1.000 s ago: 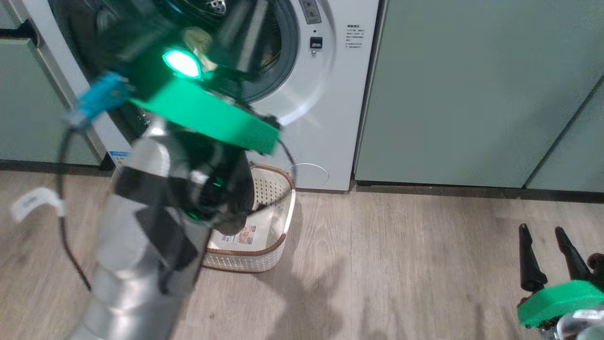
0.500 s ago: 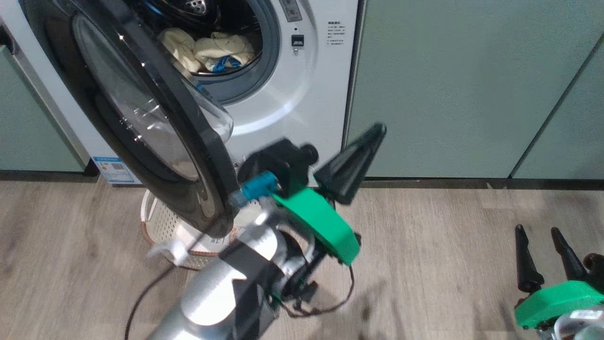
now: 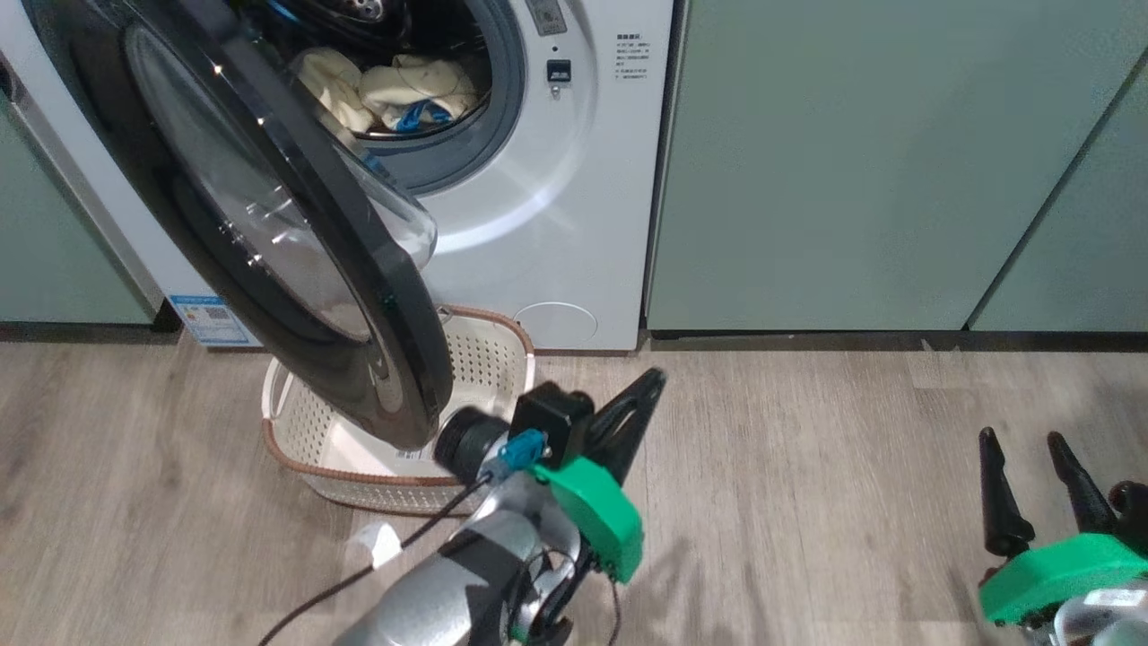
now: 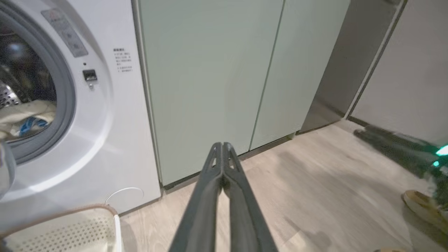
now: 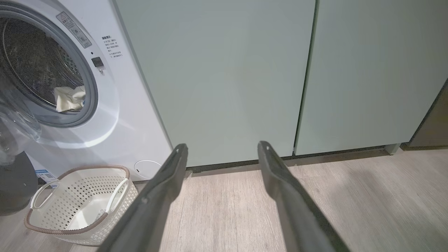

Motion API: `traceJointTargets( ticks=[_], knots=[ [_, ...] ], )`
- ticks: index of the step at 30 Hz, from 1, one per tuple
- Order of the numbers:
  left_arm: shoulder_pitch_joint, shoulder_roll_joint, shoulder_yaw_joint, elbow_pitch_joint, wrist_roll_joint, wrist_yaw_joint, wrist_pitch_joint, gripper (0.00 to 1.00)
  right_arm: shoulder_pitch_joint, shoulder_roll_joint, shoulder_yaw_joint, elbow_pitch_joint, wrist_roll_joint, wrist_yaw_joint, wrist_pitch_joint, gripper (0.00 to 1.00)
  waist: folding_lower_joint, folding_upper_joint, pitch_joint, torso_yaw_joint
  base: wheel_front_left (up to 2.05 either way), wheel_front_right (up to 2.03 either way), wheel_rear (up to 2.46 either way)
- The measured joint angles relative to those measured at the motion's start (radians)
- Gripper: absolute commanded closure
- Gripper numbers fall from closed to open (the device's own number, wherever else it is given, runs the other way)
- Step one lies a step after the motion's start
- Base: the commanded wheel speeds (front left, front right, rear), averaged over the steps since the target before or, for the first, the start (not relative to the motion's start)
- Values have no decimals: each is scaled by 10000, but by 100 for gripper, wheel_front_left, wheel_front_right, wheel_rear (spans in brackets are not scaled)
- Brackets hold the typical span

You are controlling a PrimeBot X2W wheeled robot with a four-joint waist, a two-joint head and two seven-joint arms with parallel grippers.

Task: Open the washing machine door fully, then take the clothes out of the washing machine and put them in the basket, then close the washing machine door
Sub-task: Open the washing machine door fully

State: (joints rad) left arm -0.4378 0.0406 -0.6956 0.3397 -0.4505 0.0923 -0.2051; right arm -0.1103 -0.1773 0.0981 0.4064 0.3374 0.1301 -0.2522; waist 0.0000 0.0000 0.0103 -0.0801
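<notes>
Sage-green cabinet fronts point(image 3: 852, 161) flank the washing machine point(image 3: 556, 206), its printed notice point(image 3: 632, 56) unreadable; left gripper point(image 3: 653, 381) clenched empty, right gripper point(image 3: 1022, 440) spread.

1. Washing machine door point(image 3: 408, 359): glossy black rim, clear glass.
2. Washing machine point(image 3: 556, 206): smooth glossy white front.
3. Basket point(image 3: 489, 354): perforated cream plastic.
4. Clothes point(image 3: 404, 85): soft cloth.
5. Floor point(image 3: 807, 467): matt wood grain.

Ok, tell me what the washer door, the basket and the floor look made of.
Washing machine door: glossy black rim, probably plastic, with sharp highlights; see-through bulging centre, glass or clear plastic.
Basket: matte cream plastic, judging by moulded perforations; brown rim looks braided, material unclear.
Floor: pale grained planks, wood or laminate.
</notes>
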Motion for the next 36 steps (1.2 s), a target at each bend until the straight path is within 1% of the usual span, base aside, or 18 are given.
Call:
traceJointTargets(
  ticks=[5,8,11,15,19,30,36],
  knots=[
    [2,2,-176,1005,-288,274,-370,100,-7,-19,17,2,0,0,0,0,0,0,85,-21,0,0,0],
    [-31,-2,-146,1367,-458,537,-449,100,-8,-29,17,0,0,0,0,0,0,0,158,-18,0,0,0],
    [-58,-2,201,1411,-539,794,-458,100,-10,-31,13,-10,0,0,0,0,-1,0,246,-13,0,0,0],
    [-205,-6,777,1262,-506,961,-460,100,-32,-31,-8,-29,0,0,0,0,1,0,423,37,0,0,0],
    [-218,-8,1313,1197,-341,970,-460,100,-165,-33,-58,-33,0,0,0,0,0,0,551,125,0,0,0],
    [-295,-10,2771,1170,-334,957,-462,100,-366,-31,-65,-79,0,0,0,0,0,0,831,376,0,0,0],
    [-614,-17,3195,1158,-69,894,-464,100,-449,-31,-67,-100,0,0,0,0,1,0,1039,547,0,0,0]
  ],
)
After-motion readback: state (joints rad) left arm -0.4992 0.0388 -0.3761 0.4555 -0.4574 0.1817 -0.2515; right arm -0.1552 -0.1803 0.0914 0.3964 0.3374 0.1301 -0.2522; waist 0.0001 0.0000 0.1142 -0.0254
